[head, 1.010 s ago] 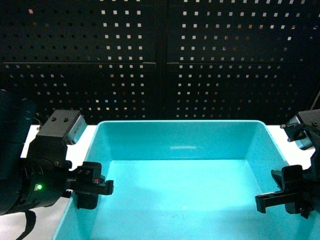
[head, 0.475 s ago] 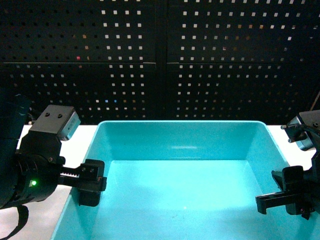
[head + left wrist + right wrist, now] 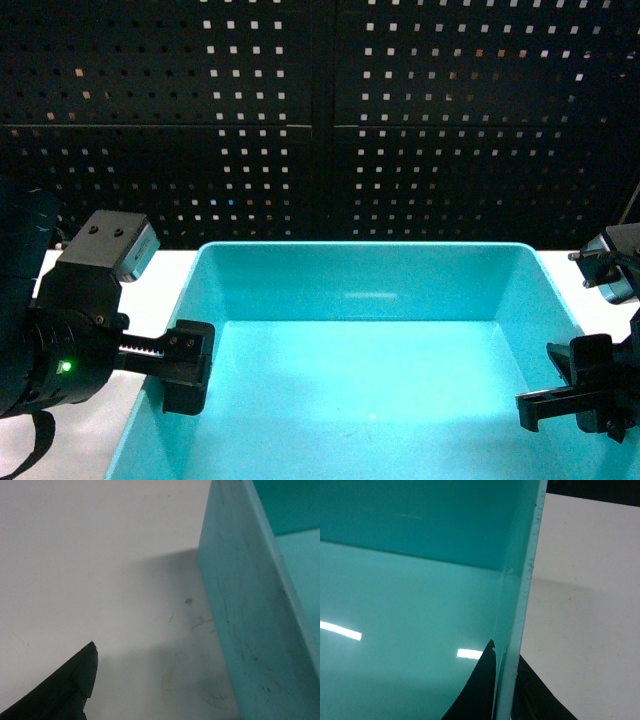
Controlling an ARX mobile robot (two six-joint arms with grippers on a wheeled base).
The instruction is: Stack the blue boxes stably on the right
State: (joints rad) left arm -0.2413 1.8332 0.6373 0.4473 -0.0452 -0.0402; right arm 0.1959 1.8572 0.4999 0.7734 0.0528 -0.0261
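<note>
**Tub gripped at right wall; left side not confirmed**

Fingers of the right gripper (image 3: 504, 690) straddle the tub's right wall: the right wrist view shows one dark finger inside against the wall and another outside, with the rim between them, so I judge them clamped on it. The left gripper (image 3: 186, 368) sits at the tub's left rim in the head view. The left wrist view shows only one finger tip (image 3: 85, 672) over bare table, apart from the wall, so whether those fingers are apart or together cannot be told.

Items, largest first:

- Table (image 3: 165, 275): white, with a black perforated panel (image 3: 320, 120) behind it.
- Tub (image 3: 360, 285): turquoise, glossy, wide and shallow. It fills the centre of the head view, between the two arms. It appears to rest on the table, casting a shadow beside its left wall. Interior holds nothing.

Progress: early, in my judgement. Only one tub is visible, and no stack shows on the right. Remaining: secure the left grip, lift, carry right, and seat it squarely.
</note>
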